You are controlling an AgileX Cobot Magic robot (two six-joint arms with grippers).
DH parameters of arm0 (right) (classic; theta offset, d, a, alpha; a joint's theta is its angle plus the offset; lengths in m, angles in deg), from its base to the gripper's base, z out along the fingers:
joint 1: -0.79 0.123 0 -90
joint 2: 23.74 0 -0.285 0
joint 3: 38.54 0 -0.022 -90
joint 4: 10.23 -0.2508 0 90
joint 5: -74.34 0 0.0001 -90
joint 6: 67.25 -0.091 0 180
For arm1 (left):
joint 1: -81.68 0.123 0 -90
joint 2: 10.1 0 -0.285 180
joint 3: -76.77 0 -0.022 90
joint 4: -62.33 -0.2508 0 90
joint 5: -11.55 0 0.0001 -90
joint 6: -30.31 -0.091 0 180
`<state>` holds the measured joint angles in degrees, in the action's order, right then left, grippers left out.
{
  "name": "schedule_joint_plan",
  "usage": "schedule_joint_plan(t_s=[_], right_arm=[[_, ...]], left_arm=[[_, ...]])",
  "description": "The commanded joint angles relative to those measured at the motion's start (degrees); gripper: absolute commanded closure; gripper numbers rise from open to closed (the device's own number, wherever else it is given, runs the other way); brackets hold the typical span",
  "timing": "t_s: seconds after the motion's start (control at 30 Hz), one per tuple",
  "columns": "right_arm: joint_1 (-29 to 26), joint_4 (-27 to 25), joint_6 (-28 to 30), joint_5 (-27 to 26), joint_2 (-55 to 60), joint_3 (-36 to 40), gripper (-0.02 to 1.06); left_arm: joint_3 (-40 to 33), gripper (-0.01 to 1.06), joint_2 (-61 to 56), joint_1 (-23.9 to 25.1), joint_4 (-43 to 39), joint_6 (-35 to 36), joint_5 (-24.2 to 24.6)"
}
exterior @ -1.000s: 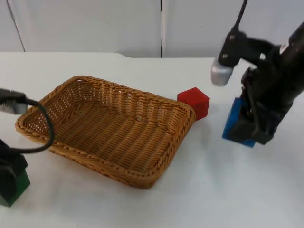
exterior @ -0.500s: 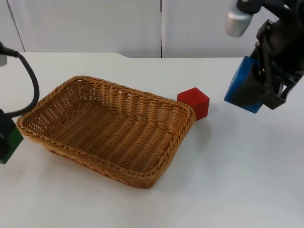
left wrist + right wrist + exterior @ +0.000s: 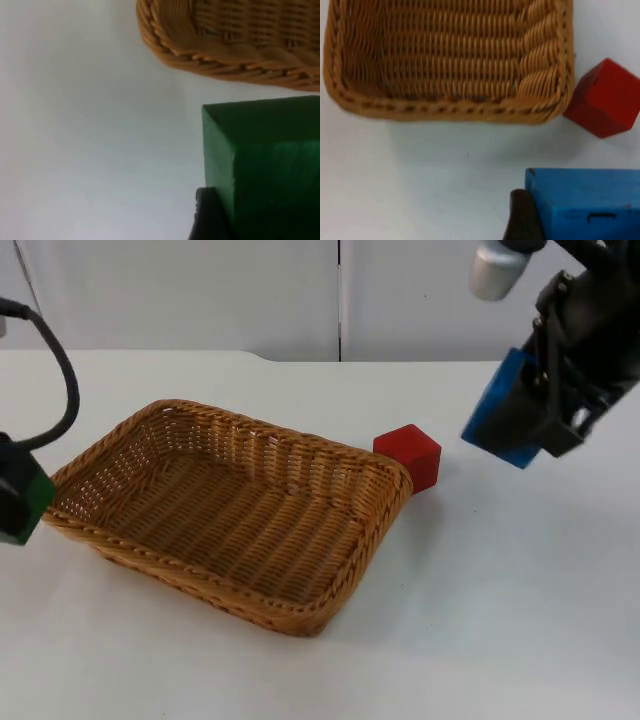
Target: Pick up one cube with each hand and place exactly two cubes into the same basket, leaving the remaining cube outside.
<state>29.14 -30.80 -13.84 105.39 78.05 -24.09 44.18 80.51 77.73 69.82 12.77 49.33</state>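
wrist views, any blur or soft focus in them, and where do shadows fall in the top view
Left wrist view: the green cube looks soft-edged, the wicker basket rim slightly soft. Right wrist view: the blue cube and red cube are fairly crisp. Top view: faint shadow on the white table beside the basket's near rim.

Blue cube [image 3: 585, 202], basket [image 3: 445, 107], red cube [image 3: 602, 97]

A white desk [image 3: 500, 620] fills the near scene, its surface smooth and evenly lit with soft shadows. At its far edge stands a pale grey wall [image 3: 200, 295] of flat panels, split by a dark vertical seam [image 3: 339, 300] near the middle.
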Motion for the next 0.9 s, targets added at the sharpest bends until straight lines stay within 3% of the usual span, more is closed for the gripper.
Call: schedule_joint_plan(t_s=[0.0, 0.07, 0.27, 0.47, 0.67, 0.87], right_arm=[[0.3, -4.2, -0.5, -3.1, -0.7, -0.1, 1.05], [0.3, -6.6, -0.5, -5.1, -0.6, -0.1, 1.05], [0.3, -6.9, -0.5, -7.4, 0.1, -0.1, 1.05], [0.9, -8.6, -0.5, -8.4, 2.4, -0.9, 1.05], [4.2, -9.8, -0.5, -6.0, 8.0, -7.7, 1.05], [7.5, -10.0, -1.9, -6.0, 15.3, -15.2, 1.05]], left_arm=[[0.4, 1.05, -0.6, -0.4, 1.4, 0.4, -2.3], [0.4, 1.05, -0.6, -0.4, 3.2, 0.4, -5.0], [0.7, 1.05, -0.2, -0.4, 8.2, -1.9, -12.4], [4.4, 1.05, 2.7, -0.4, 11.7, -5.1, -13.1], [9.4, 1.05, 8.5, -0.4, 17.9, -8.3, -13.1], [12.6, 1.05, 15.0, -0.4, 26.7, -17.0, -12.9]])
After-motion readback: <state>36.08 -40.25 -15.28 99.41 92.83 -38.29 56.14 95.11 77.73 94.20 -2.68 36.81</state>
